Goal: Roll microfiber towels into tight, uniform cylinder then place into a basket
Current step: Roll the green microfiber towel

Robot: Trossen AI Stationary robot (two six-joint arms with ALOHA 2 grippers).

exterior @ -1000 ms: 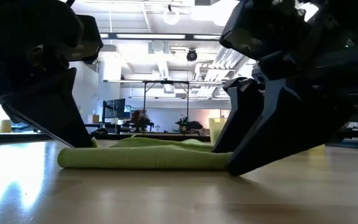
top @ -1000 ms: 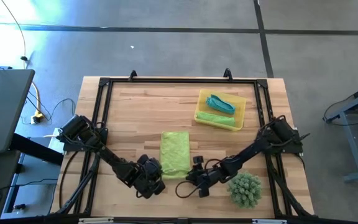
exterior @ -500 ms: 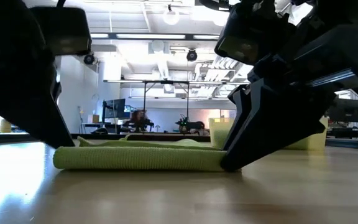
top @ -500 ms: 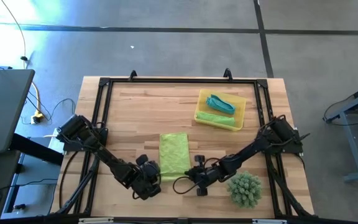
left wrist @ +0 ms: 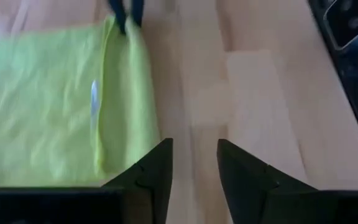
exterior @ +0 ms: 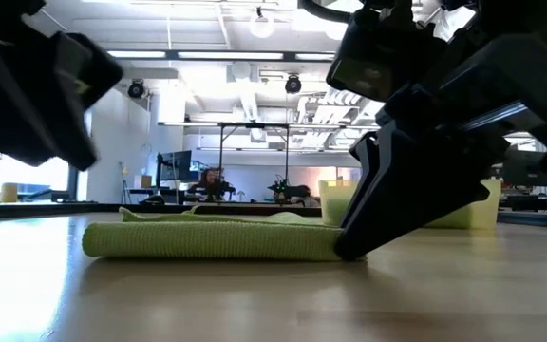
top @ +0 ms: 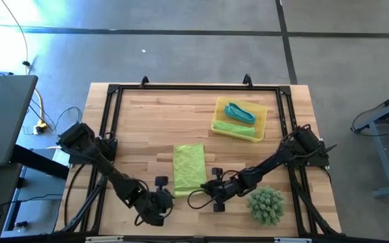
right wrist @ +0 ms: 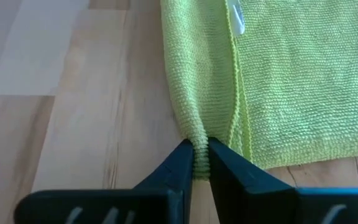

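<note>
Wooden tabletop (top: 147, 121) carries the folded green towel (top: 189, 166) at lower centre. Its corner is pinched by the right gripper (right wrist: 196, 163); the left gripper (left wrist: 191, 168), parted and empty, hangs beside it. With one corner held, the roll could skew or loosen.

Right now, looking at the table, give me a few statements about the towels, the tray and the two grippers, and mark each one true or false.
1. The right gripper pinches a corner of the lime-green towel. True.
2. The left gripper holds that towel too. False: its fingers are apart over bare wood beside the towel.
3. The yellow basket holds a teal roll and a green roll. True.
4. The towel on the table lies inside the basket. False: it lies on the wood, apart from the basket.
5. The spiky plant sits in the basket. False: it stands near the right arm.
</note>
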